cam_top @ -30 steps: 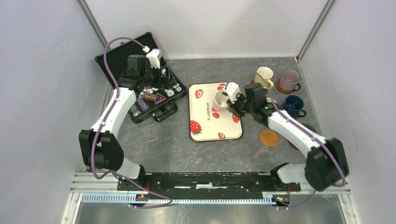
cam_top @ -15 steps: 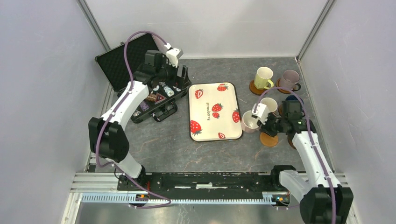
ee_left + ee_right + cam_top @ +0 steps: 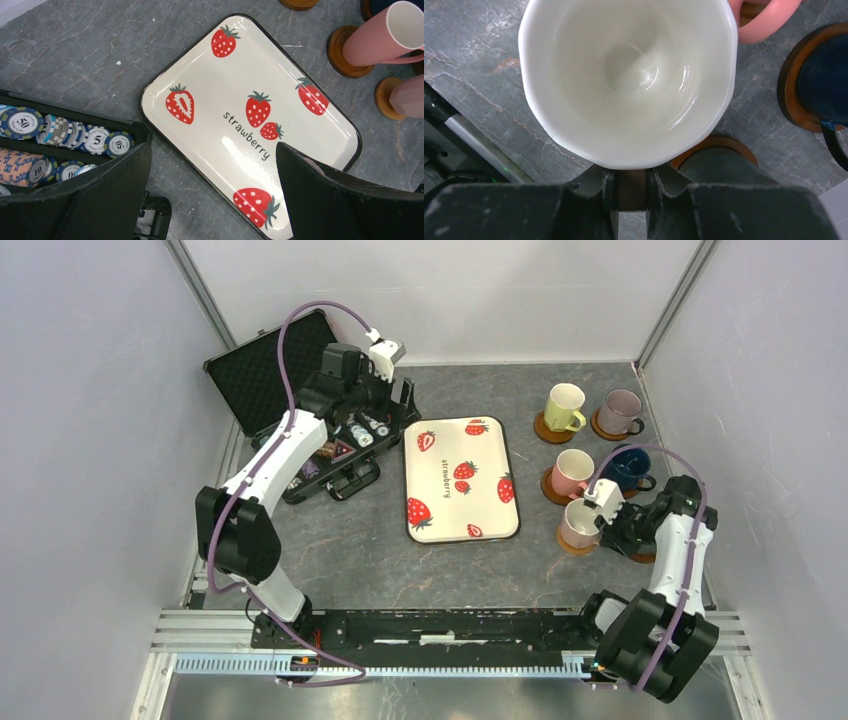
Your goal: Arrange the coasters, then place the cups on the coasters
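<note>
Pink cup (image 3: 579, 524) is the one in play right now. It's upright at the near right of the table, over a coaster (image 3: 571, 546), though I can't tell if its base is actually touching the wood or hanging just above it. The right claw (image 3: 598, 514) comes at it from the side and is pinched down narrow on what looks like the handle, so the cup sits just in front of the fingertips with its white inside facing straight up at the wrist camera. Makes sense to me: that grip leaves it level and clear of the neighbours, which are packed close. There's a second pink one (image 3: 572, 471) just behind it, the navy cup (image 3: 628, 464) beside that, and the yellow-green cup (image 3: 563, 405) and lilac cup (image 3: 620, 408) at the back, each on its own coaster. The left claw (image 3: 408, 405) is spread wide and holds nothing. It hovers where the strawberry tray (image 3: 490, 512) meets the case of poker chips (image 3: 255, 375), well apart from the cups, probably just parked out of the way.
</note>
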Controlling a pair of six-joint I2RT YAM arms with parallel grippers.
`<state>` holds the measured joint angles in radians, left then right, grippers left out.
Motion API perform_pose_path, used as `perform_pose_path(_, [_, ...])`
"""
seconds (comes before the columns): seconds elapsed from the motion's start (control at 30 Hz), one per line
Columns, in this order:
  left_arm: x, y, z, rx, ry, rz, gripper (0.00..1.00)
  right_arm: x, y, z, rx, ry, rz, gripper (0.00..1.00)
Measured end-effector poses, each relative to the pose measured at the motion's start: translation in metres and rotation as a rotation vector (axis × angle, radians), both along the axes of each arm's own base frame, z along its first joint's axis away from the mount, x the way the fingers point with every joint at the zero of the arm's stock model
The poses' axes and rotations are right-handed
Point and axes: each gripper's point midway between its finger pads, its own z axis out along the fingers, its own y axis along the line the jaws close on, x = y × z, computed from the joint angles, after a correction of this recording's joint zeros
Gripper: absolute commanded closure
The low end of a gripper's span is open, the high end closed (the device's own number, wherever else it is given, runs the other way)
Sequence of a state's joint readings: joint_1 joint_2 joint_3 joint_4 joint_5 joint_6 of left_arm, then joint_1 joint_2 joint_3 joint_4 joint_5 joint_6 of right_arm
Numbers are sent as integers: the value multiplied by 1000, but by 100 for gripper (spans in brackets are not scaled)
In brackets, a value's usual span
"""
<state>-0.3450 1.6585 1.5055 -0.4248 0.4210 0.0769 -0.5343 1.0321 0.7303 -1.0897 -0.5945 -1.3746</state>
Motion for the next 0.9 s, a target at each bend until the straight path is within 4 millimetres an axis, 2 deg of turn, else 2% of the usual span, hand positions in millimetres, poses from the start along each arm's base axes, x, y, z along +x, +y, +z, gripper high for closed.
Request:
perform_pose_path(0.53, [0,-3,-1,14,-4,7,0,10,-8,-12,22,-28,-44,100])
perform_pose_path(0.9, [0,-2,-2,27,-18,-5,0,7,-6,-12,-11,-62,26,100])
